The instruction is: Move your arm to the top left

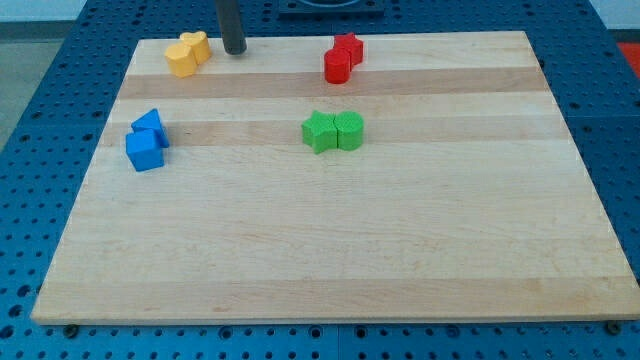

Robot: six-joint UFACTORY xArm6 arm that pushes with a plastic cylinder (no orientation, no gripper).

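Camera view: one wooden board (330, 250) on a blue pegged table (40, 60), seen from the front and slightly above.
Blue blocks: two, touching, at the view's left edge of the board; a blue cube (145, 151) in front and a blue wedge-like block (149, 124) behind it. They sit well below the arm's path, so they are likely out of its way.
Yellow blocks: two, pressed together at the view's top left; a yellow block (181, 57) and a yellow block behind it (197, 44), shapes rounded and hard to name.
My tip: the rod's end (234, 51) rests on the board just beside the yellow pair, on their right, apparently apart from them. The rod carries nothing; it has no jaws to open or close.
Task place: the top-left corner lies beyond the yellow pair, so the tip seems near but not quite there.
Green blocks: two, touching, mid-board; a green star-like block (320, 131) and a green cylinder (349, 130).
Red blocks: two, touching, at the view's top; a red cylinder (338, 66) and a red star-like block (348, 46).
Count: eight blocks, four pairs.
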